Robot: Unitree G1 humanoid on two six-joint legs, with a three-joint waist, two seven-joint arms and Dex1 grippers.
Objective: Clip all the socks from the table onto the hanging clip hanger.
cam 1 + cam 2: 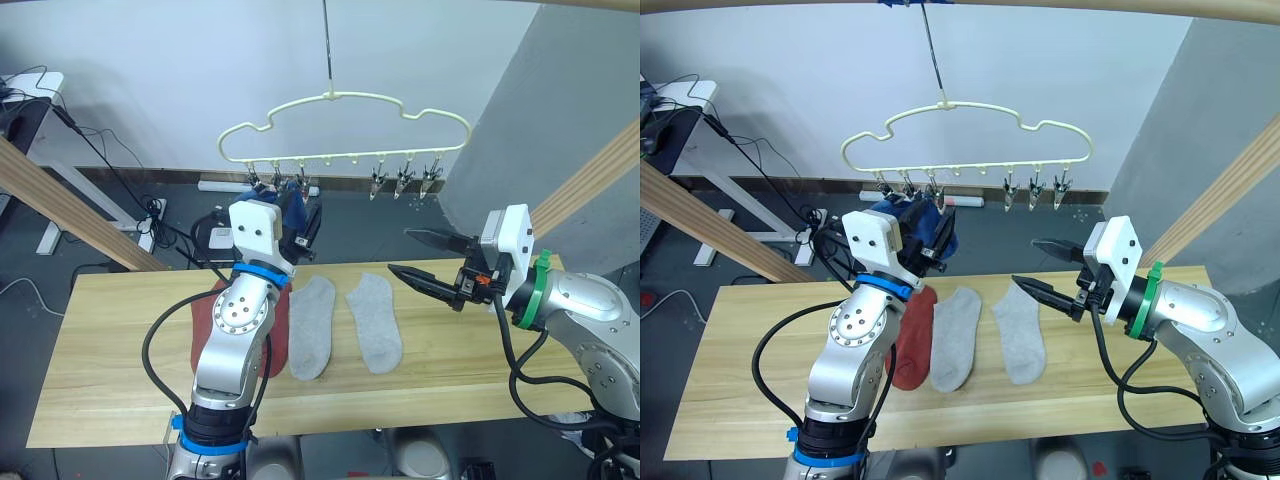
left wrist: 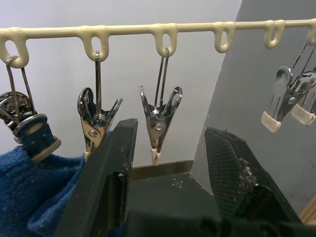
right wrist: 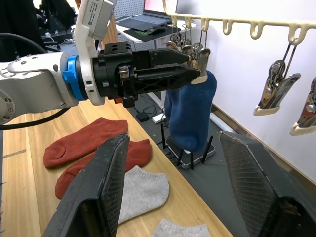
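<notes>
The pale-yellow clip hanger point(image 1: 345, 100) hangs above the far side of the table point(image 1: 120, 380). A blue sock point(image 3: 190, 116) hangs from a clip point(image 2: 29, 133) at the hanger's left end. My left gripper point(image 2: 170, 148) is raised there and open, holding nothing, with an empty metal clip point(image 2: 158, 118) just beyond its fingers. Two light grey socks point(image 1: 312, 325) point(image 1: 375, 320) lie flat at mid-table. Two rust-red socks point(image 3: 84, 143) point(image 3: 98, 165) lie to their left, partly behind my left arm. My right gripper point(image 1: 400, 252) hovers open above the table's right part, pointing left.
Three free clips point(image 1: 403, 180) hang at the hanger's right end. Slanted wooden beams point(image 1: 60, 200) point(image 1: 590, 180) flank the table on both sides. Cables and a power strip point(image 1: 150, 215) lie on the floor behind it.
</notes>
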